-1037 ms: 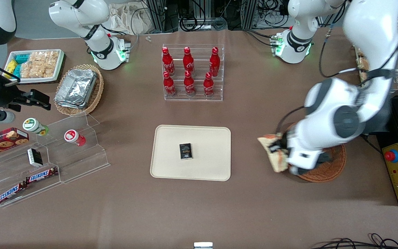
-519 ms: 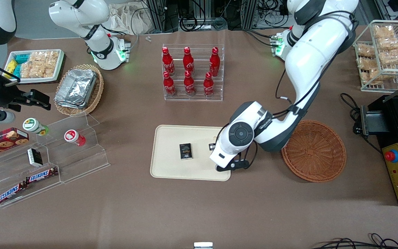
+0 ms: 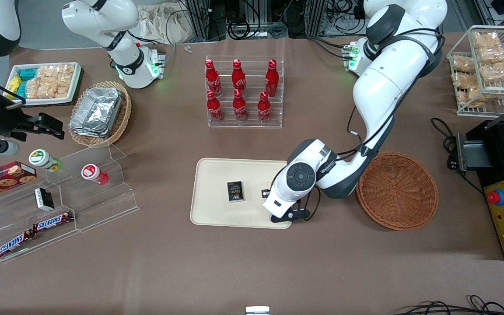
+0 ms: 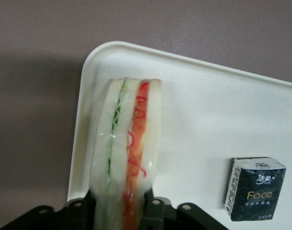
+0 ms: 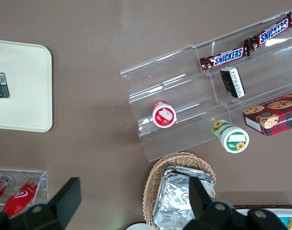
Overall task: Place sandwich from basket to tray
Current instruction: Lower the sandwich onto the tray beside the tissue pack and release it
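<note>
the left arm's black two-finger gripper [image 4: 121, 211] is clamped on the pale white bread sandwich wedge [image 4: 126, 143], green and orange-red filling striped along its edge. it hangs over a corner of the flat cream rectangular tray [image 3: 217, 175], near the small black box [image 3: 235, 191] there. the round reddish-brown wicker basket [image 3: 397, 190] sits empty beside it.

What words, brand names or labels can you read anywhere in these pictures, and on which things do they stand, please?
"Face" on the small black box on the tray, beside the sandwich held in the gripper; the small print above it is unreadable.
"SNICKERS" on two candy bars in the clear stand.
White script on the red bottles is too small to read.
Lid labels on the two jars are unreadable.
</note>
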Available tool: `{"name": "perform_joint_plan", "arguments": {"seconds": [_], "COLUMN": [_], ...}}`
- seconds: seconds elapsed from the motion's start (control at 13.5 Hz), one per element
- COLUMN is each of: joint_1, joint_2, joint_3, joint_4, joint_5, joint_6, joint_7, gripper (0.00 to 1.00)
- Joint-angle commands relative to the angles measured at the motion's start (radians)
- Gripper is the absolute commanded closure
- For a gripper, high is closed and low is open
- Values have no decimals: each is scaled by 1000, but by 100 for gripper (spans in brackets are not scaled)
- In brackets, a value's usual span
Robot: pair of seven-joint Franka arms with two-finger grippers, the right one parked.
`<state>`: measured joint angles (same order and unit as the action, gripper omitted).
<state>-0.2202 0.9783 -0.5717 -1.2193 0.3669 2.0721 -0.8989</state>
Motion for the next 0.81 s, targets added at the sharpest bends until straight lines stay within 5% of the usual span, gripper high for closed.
{"name": "perform_joint_plan", "arguments": {"seconds": [0.0,0.52,0.74], "joint_1": [-22,116,121], "joint_2": [-1,-280,-438], "joint_3": [10,30,230], "joint_4": [46,31,-61], "joint_5": [20,7,-145], "joint_6": [-44,-320,-336], "joint_7": [-9,21,245], "gripper": [0,0,0]}}
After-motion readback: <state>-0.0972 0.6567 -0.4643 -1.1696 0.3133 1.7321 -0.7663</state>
